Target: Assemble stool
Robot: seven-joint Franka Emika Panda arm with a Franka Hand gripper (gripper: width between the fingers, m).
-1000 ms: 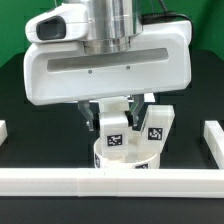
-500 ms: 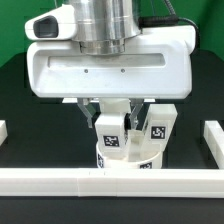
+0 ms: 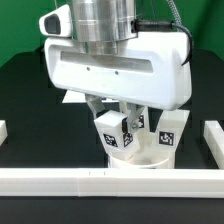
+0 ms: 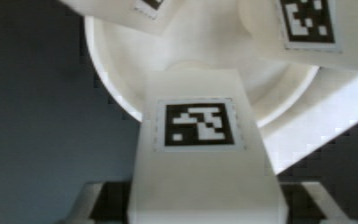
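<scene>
Bench [image 3: 25, 95]: black surface, fills the middle of the frame in the exterior view; shows as dark ground in the wrist view.

Border rails [image 3: 60, 181]: white, one long rail across the lower edge of the frame; short upright pieces at the lower left and lower right.

Backdrop [image 3: 20, 25]: green, upper left corner.

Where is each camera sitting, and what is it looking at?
Exterior view: off the arm, a little above the table, facing the robot's big white wrist housing head-on; below it the gripper reaches to the tagged legs standing on the round seat, with a white border rail in front.
Wrist view: on the wrist, looking along the gripper at a tagged leg over the seat; the fingers show only as dark bits at the edge.
Shared: both see the seat and tagged legs.
</scene>
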